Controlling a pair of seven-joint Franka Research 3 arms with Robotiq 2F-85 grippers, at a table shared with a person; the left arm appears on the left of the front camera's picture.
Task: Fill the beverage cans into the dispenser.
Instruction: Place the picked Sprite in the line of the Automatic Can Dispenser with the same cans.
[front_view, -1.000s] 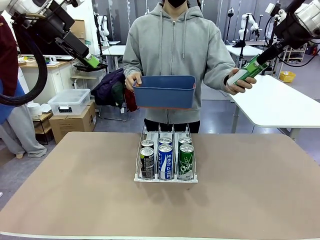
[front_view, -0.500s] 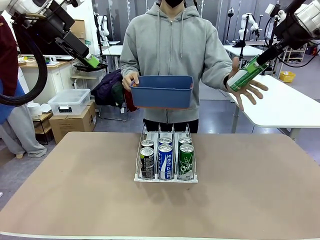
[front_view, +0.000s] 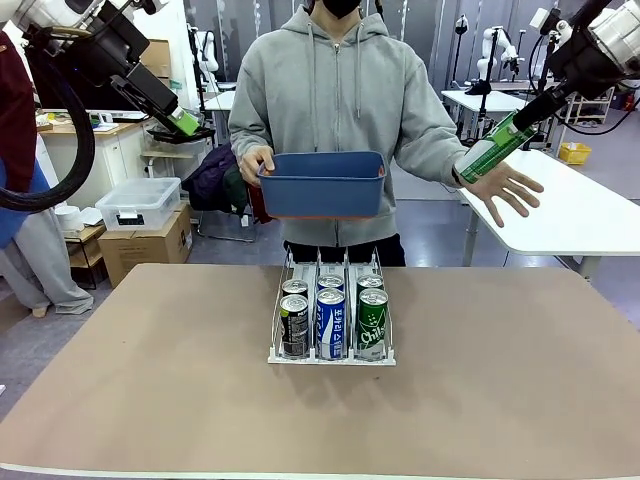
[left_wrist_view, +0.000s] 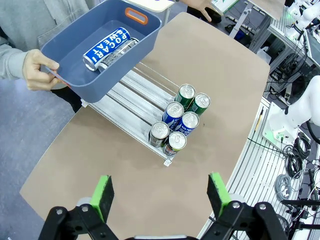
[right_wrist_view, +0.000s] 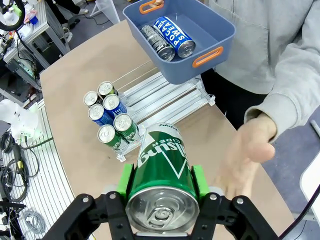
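My right gripper (front_view: 512, 128) is high at the right, shut on a green beverage can (front_view: 490, 150) that tilts down toward the person. In the right wrist view the green can (right_wrist_view: 161, 167) sits between the green pads (right_wrist_view: 125, 181). The person's open hand (front_view: 506, 186) hovers just under it, apart from the can. The dispenser (front_view: 331, 359) stands mid-table with black (front_view: 294, 326), blue-and-white (front_view: 330, 323) and green (front_view: 372, 322) cans in front and three more behind. My left gripper (left_wrist_view: 160, 194) is open and empty, high at the left (front_view: 178, 120).
The person holds a blue bin (front_view: 322, 186) above the far end of the dispenser (left_wrist_view: 127, 92). In it lie a blue-and-white can (right_wrist_view: 173, 36) and a black can (right_wrist_view: 155, 42). A white table (front_view: 560, 210) stands at the right behind mine.
The person's hand has let go of the green can, opened and dropped slightly below it. My right gripper keeps the can in the same place. The left arm has not moved.
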